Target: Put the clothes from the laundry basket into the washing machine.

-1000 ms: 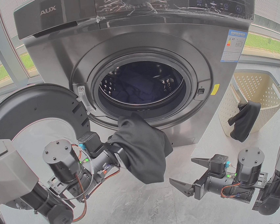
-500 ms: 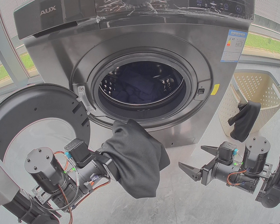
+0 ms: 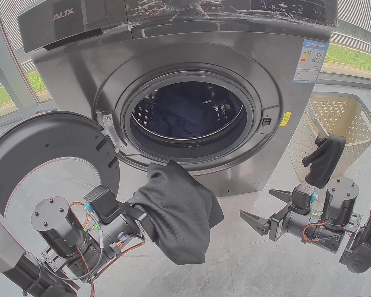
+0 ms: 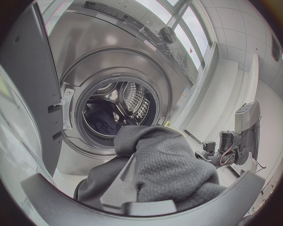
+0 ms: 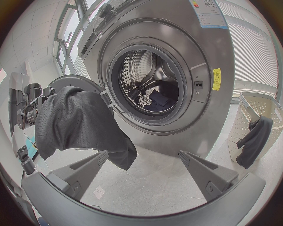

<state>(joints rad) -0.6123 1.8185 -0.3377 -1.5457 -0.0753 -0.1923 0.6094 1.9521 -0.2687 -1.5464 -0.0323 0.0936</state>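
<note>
Drawn back and raised slightly over the last second, the left gripper (image 3: pixel 153 213) carries a dark grey mesh garment (image 3: pixel 181 208) just below the rim of the drum opening (image 3: pixel 188 111), while the right gripper (image 3: pixel 259 203) has shifted toward the laundry basket (image 3: pixel 344 117). From the head camera, the washing machine (image 3: pixel 78 88) stands with its round door (image 3: pixel 40 144) swung wide on the robot's left, leaving the way in unblocked. The garment hangs over the left gripper like a hood, probably pulled back to line up a push inside. The right gripper is spread wide and holds nothing, low above the floor, likely waiting its turn. A second dark garment (image 3: pixel 324 160) hangs over the basket's rim, still to be loaded. A blue and white printed label (image 3: pixel 309 60) and a small yellow sticker (image 3: pixel 285 118) sit on the machine's front. From the left wrist camera, one finger (image 4: pixel 123 179) shows beneath the mesh cloth, clamped on it, with dark clothes (image 4: pixel 101 122) already lying in the drum. From the right wrist camera, both open fingers frame the drum, with the held garment on one side and the basket on the other.
</note>
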